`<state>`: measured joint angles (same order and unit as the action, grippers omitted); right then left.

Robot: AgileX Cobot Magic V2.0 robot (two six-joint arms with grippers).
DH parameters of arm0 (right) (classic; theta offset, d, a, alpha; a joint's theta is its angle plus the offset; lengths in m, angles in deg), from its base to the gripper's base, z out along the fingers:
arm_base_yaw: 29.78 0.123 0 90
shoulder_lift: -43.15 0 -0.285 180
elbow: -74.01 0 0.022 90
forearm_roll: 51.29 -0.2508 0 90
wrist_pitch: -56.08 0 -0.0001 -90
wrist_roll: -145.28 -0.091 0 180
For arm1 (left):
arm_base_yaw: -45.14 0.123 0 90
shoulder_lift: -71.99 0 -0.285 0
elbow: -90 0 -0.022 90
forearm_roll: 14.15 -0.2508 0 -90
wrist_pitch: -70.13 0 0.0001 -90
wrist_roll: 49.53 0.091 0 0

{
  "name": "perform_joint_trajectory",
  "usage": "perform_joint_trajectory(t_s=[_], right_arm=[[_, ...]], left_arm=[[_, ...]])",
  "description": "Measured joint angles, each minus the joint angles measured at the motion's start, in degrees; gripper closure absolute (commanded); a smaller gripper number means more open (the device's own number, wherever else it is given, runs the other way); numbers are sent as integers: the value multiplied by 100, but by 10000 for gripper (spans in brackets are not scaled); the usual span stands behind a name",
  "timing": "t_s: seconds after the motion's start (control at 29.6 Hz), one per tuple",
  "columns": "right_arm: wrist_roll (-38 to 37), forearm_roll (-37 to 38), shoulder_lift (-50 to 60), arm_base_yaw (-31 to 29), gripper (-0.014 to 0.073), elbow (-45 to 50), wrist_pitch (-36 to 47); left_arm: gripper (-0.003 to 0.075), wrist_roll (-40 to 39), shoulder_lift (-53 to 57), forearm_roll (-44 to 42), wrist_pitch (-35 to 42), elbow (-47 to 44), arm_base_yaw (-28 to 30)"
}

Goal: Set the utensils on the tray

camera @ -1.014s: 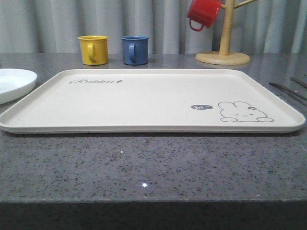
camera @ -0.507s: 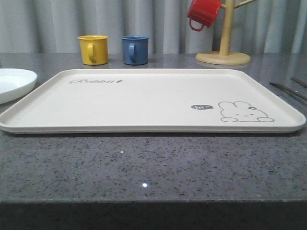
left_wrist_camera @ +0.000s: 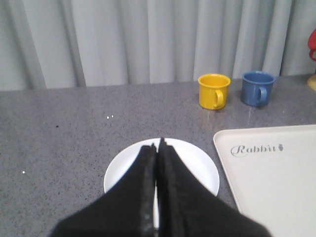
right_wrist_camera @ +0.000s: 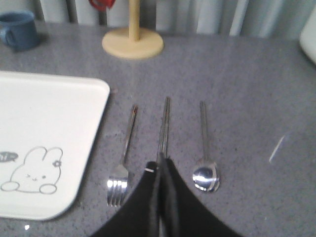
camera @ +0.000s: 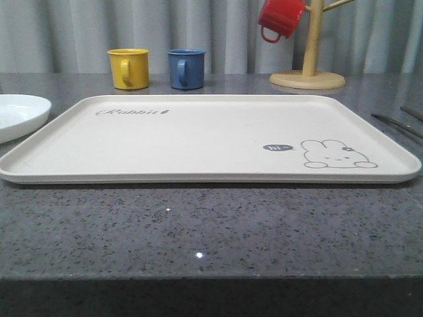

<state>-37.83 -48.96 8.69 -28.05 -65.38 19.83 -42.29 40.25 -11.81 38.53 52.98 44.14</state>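
The cream tray [camera: 198, 139] with the bunny drawing lies across the middle of the table, with nothing on it. The white plate [left_wrist_camera: 200, 173] rests on the table to its left. My left gripper [left_wrist_camera: 159, 144] hovers over the plate, shut and holding nothing. To the right of the tray [right_wrist_camera: 44, 123] lie a fork [right_wrist_camera: 121, 170], a pair of chopsticks [right_wrist_camera: 164, 121] and a spoon [right_wrist_camera: 206, 175], side by side. My right gripper [right_wrist_camera: 160, 160] is shut high over the table and hides the near end of the chopsticks from view. Thin utensil handles [camera: 395, 123] show at the right edge of the front view.
A yellow mug [camera: 128, 68] and a blue mug [camera: 185, 68] stand behind the tray. A wooden mug tree [camera: 308, 72] at the back right carries a red mug [camera: 280, 18]. Grey curtains close off the far side. The speckled counter's front edge [camera: 211, 277] is near.
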Motion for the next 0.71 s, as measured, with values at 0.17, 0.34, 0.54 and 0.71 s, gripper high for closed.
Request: perform_joint_trajectory(t_s=[0.17,0.34,0.54,0.71], right_arm=[[0,0,-469,0,662,0,-75],[0,0,-814,0,659,0,-75],[0,0,-892,0,420,0,-75],[0,0,-892,0,158,0,-75]], left_arm=[[739,0,-329,0,-83,0,0],[739,0,-593,10,-132,0,0],[625,0,-712,10,-170,0,0],[316,0,-723,10,-334,0,0]])
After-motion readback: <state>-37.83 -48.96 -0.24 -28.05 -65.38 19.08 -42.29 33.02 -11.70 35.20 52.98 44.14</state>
